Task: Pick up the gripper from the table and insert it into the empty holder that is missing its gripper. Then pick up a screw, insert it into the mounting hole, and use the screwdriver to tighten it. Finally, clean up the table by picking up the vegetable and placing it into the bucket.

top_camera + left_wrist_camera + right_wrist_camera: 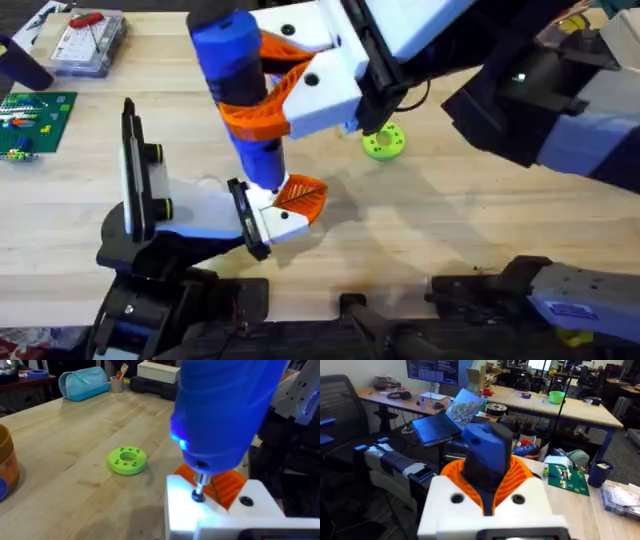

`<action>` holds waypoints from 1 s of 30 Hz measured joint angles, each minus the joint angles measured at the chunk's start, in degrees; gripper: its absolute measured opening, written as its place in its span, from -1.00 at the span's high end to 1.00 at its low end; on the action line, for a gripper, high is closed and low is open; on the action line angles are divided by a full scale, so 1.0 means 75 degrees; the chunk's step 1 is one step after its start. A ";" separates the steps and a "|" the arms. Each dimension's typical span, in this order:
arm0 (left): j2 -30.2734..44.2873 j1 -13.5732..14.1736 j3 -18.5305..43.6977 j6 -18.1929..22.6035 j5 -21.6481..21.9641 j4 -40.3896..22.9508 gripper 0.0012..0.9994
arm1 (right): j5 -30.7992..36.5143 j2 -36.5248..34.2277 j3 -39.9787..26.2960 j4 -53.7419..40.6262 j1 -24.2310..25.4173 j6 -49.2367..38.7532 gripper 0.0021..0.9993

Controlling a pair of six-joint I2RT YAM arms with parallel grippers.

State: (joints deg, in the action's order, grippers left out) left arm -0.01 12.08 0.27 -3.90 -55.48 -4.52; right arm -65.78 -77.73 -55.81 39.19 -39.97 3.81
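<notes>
Blue and thick, the screwdriver stands almost straight up over the middle of the table. The right gripper is squeezed tight around it, with orange ribbed pads pressing on its sides. From the right wrist view the orange pads hug the blue screwdriver on both sides.

Closest in the left wrist view, the thin metal tip of the screwdriver touches a small dark spot on a white block, and orange ribbed pads sit just behind the tip. A small blue light glows on the screwdriver's body. From above, this white and orange part sits right under the screwdriver, by the left arm. I cannot tell if the left gripper's fingers are apart or together.

A little farther off lies a bright green ring with holes, flat on the wood. At the far edge of the left wrist view is part of the bucket, orange with blue low down.

Far back on the table sit a green circuit board and a clear box.
</notes>
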 joint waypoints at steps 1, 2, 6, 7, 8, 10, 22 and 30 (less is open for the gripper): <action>0.0000 0.0000 0.0000 0.0000 0.0000 -0.0002 0.98 | 0.0001 0.0000 0.0000 -0.0016 0.0000 0.0000 0.90; 0.0000 0.0000 0.0000 0.0000 0.0000 -0.0001 0.98 | 0.0002 0.0000 0.0000 -0.0032 0.0000 0.0000 0.90; 0.0000 0.0000 0.0000 0.0000 0.0000 -0.0002 0.98 | 0.0011 0.0000 0.0000 -0.0113 0.0001 0.0000 0.90; 0.0000 0.0000 0.0000 0.0000 0.0000 -0.0002 0.98 | 0.0019 -0.0001 0.0000 -0.0139 0.0005 -0.0001 0.90; 0.0000 0.0000 0.0000 0.0000 -0.0001 -0.0002 0.98 | 0.0023 -0.0002 0.0000 -0.0168 0.0014 -0.0002 0.90; 0.0000 0.0000 0.0000 0.0000 0.0000 -0.0002 0.98 | 0.0023 0.0000 0.0000 -0.0234 0.0036 0.0000 0.90; 0.0000 0.0000 0.0000 0.0000 0.0000 -0.0002 0.98 | 0.0026 -0.0002 0.0000 -0.0252 0.0058 0.0000 0.90; 0.0000 0.0000 0.0000 0.0000 0.0000 -0.0002 0.98 | 0.0026 -0.0003 0.0000 -0.0255 0.0025 -0.0003 0.90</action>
State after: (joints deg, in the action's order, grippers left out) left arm -0.01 12.08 0.27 -3.90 -55.48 -4.54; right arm -65.58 -77.75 -55.81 37.28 -39.78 3.79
